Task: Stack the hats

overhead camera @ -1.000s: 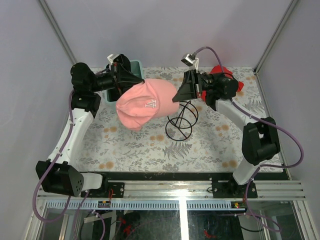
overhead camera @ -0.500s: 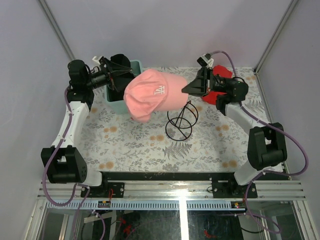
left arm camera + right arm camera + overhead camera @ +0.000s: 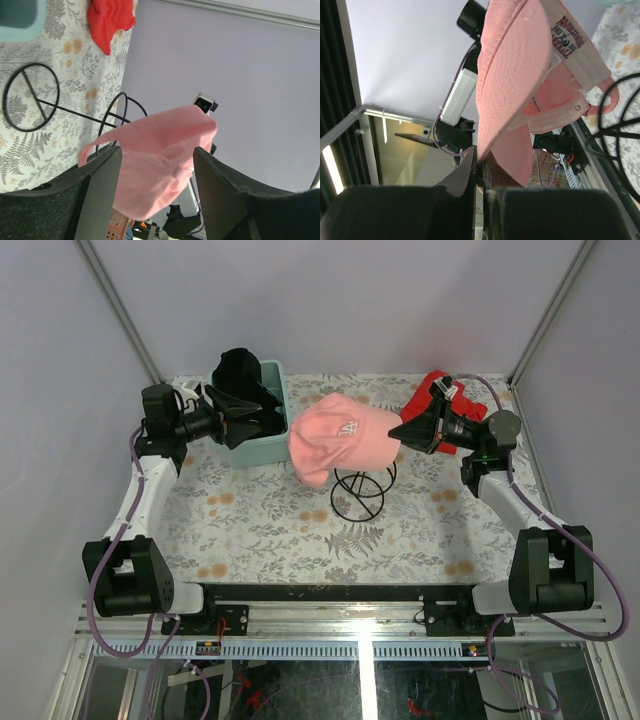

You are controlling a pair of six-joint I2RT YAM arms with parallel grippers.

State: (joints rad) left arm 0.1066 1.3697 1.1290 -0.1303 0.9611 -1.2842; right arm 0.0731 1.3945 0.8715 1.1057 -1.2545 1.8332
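Only one arm was at the pink cap point(image 3: 335, 435) in the top view: your right gripper point(image 3: 402, 433) clenched its brim over the wire stand point(image 3: 358, 495), and your left gripper point(image 3: 278, 418) stood released beside the tub point(image 3: 258, 453). Left wrist: your fingers point(image 3: 100, 190) were spread, with the cap beyond them. Right wrist: you had the brim pinched.

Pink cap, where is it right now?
The cap hangs mid-table in the top view, above the wire stand, brim pinched by the right fingers, right of the green tub.
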